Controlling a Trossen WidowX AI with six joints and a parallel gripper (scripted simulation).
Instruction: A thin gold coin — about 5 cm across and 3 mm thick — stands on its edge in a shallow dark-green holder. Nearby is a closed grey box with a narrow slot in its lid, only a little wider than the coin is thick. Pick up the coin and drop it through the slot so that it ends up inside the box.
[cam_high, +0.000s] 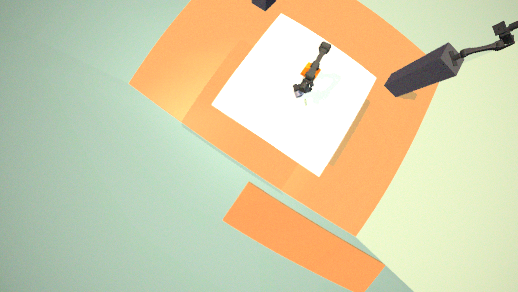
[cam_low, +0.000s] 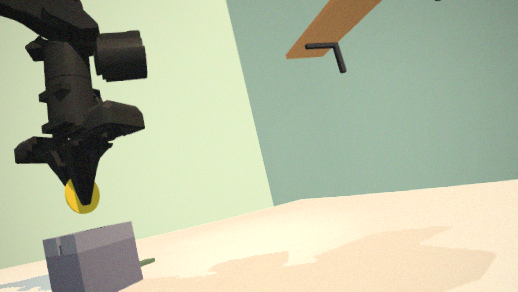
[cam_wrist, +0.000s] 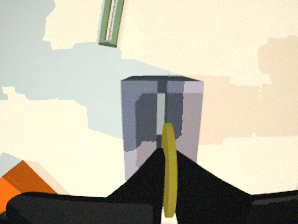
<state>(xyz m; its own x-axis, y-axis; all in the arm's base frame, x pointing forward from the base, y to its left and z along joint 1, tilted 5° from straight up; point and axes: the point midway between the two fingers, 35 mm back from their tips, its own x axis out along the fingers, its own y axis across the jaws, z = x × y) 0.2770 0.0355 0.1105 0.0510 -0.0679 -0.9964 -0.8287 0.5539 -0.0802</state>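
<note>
Hanging above the grey box (cam_low: 92, 257), the gripper (cam_low: 82, 192) has its jaws clamped on the gold coin (cam_low: 75, 200), which is held on edge, clear of the lid. The wrist view shows the coin (cam_wrist: 169, 169) edge-on, in line with the slot (cam_wrist: 160, 111), and the dark-green holder (cam_wrist: 113, 14) lying flat beyond the box. The exterior view shows only the holder's tip (cam_low: 147, 261). The top view shows the arm (cam_high: 312, 67) over the white table (cam_high: 260, 115); coin and slot are too small to resolve.
</note>
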